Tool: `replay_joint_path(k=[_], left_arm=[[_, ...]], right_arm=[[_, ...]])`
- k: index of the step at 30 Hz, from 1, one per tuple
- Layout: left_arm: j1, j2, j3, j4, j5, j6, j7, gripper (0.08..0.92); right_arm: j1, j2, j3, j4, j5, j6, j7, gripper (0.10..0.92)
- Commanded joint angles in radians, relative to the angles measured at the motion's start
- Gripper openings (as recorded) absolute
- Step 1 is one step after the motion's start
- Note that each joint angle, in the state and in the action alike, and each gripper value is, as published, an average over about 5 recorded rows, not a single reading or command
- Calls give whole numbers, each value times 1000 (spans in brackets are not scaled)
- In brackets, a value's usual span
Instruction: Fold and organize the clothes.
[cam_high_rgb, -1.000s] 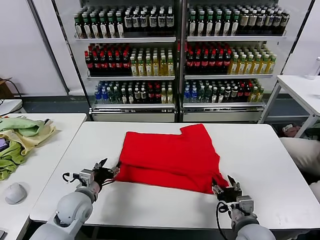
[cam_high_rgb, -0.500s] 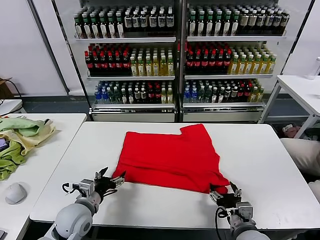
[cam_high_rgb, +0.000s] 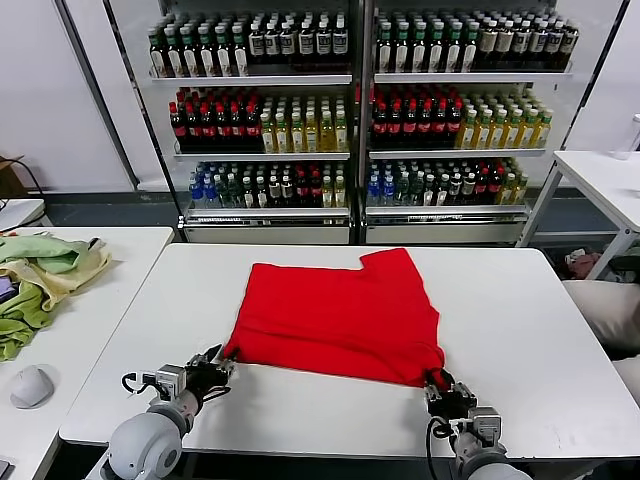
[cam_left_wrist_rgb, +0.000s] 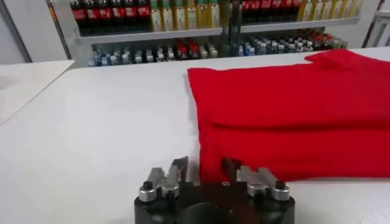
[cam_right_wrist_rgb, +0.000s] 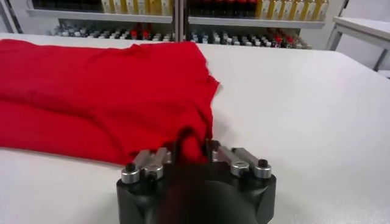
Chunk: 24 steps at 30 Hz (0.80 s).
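A bright red T-shirt (cam_high_rgb: 340, 315), folded and plain side up, lies on the middle of the white table (cam_high_rgb: 520, 300). My left gripper (cam_high_rgb: 212, 366) is low at the shirt's near left corner. In the left wrist view the gripper (cam_left_wrist_rgb: 205, 168) is open, and the shirt's (cam_left_wrist_rgb: 292, 115) flat edge lies between its fingers. My right gripper (cam_high_rgb: 446, 394) is at the near right corner. In the right wrist view the gripper (cam_right_wrist_rgb: 192, 148) is shut on a bunched corner of the shirt (cam_right_wrist_rgb: 103, 91).
Pale green and yellow cloths (cam_high_rgb: 40, 275) and a grey mouse (cam_high_rgb: 30, 385) lie on a side table at the left. Shelves of bottles (cam_high_rgb: 350, 120) stand behind the table. Another white table (cam_high_rgb: 605, 175) is at the far right.
Both grippers have drawn back toward the table's near edge. The shirt's near edge has settled flatter, and its near right corner has been drawn toward the right gripper.
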<state>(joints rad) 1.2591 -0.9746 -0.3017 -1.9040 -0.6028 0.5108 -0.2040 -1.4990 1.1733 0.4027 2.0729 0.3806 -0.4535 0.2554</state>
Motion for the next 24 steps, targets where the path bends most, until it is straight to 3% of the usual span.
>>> replay_joint_path(k=[1,9,24], left_arm=[[55,6,-10,-64,-16,18,3,317],[362,79,-124,-354,-5,17,-81,107],[568,117,-157,-410,88,-28,-108,90]], right_arm=[[-25,-2,6,34,-4,11,-5,175],[-233,-49,101,228,-39,33,-39,158],[-411,-42,101,251,-126,117,-40,158]])
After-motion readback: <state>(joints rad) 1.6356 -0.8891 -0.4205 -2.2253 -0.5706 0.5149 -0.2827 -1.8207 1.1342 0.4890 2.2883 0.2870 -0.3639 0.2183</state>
